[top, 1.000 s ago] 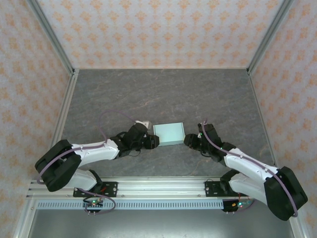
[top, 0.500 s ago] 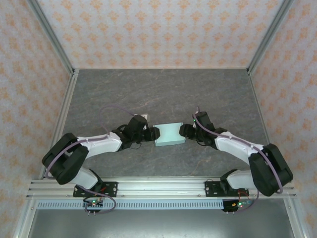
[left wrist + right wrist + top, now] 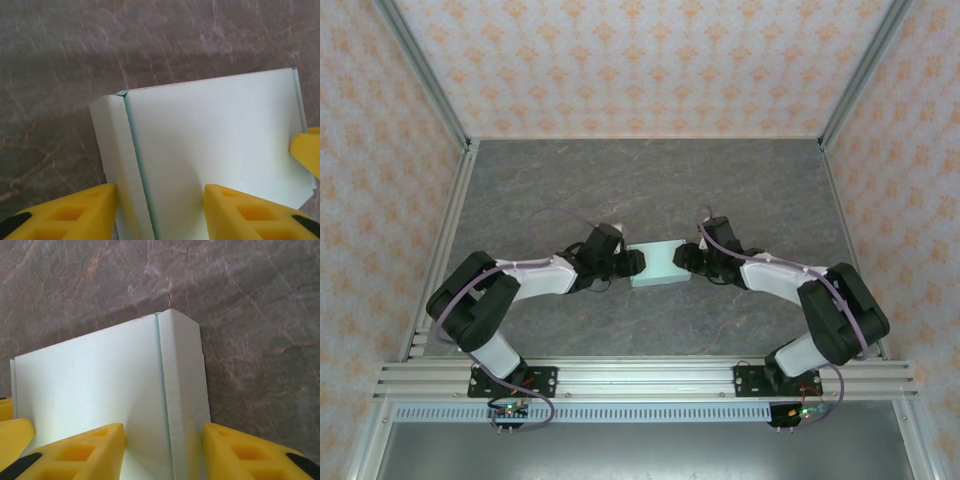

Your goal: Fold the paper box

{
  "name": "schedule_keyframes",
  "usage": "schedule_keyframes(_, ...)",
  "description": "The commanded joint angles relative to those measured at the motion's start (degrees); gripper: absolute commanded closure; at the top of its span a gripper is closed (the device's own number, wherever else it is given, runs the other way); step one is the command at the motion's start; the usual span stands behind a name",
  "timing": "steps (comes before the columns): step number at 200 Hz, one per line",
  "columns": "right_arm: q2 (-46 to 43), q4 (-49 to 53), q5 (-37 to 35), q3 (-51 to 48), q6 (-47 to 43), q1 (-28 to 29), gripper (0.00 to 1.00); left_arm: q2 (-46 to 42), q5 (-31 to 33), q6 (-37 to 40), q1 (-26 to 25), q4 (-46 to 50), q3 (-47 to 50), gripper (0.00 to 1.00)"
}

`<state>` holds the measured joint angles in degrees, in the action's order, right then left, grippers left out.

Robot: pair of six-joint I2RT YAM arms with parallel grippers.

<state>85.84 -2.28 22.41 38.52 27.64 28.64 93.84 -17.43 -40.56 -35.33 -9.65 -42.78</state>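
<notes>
The paper box [image 3: 657, 263], pale mint-blue and folded into a small flat rectangle, sits mid-table between both arms. My left gripper [image 3: 634, 264] is shut on its left end. In the left wrist view one yellow finger [image 3: 75, 210] rests against the narrow side wall of the box [image 3: 215, 135], and the other finger [image 3: 245, 210] presses its broad face; the left gripper [image 3: 160, 192] straddles that folded edge. My right gripper [image 3: 686, 259] is shut on the right end the same way. Its fingers [image 3: 80, 450] bracket the box [image 3: 90, 380] corner, with the right gripper [image 3: 164, 432] astride the crease.
Grey marbled tabletop [image 3: 650, 180] stretches behind and to both sides of the box. Patterned walls with metal posts [image 3: 455, 230] close in the left, right and back. The aluminium rail [image 3: 640, 375] with the arm bases runs along the near edge.
Both arms have swung forward and in toward the box, elbows coming up. The box has moved slightly away from the bases and now looks narrower between the two grippers.
</notes>
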Motion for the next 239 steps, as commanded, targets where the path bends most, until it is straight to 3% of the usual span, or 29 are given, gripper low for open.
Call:
schedule_keyframes(1, 3.38, -1.80, -1.97, 4.16, 0.42, -0.06, 0.56, 3.12, 1.09, 1.36, 1.31, -0.90, -4.11, 0.51)
schedule_keyframes(71, 21.34, 1.97, -5.90, 24.23, -1.34, -2.55, 0.55, 16.10, 1.05, 6.46, 9.07, 5.45, -20.99, 0.50)
schedule_keyframes(95, 24.08, 5.43, -7.60, 28.99, -3.38, -3.36, 0.46, 18.13, 2.26, 8.17, 10.15, 7.91, -24.49, 0.45)
schedule_keyframes(131, 20.36, 10.32, -14.70, 30.63, -7.48, -3.63, 0.32, 15.93, 6.89, 13.12, 11.33, 11.85, -26.59, 0.35)
schedule_keyframes(173, 7.47, 13.41, -23.30, 27.00, -12.77, -3.67, 0.23, 3.48, 14.05, 18.73, 11.80, 10.84, -20.46, 0.28)
schedule_keyframes(239, -15.12, 12.43, -51.89, 13.25, -22.51, -3.61, 0.14, -26.36, 37.04, 29.49, 12.27, 5.38, 1.33, 0.12)
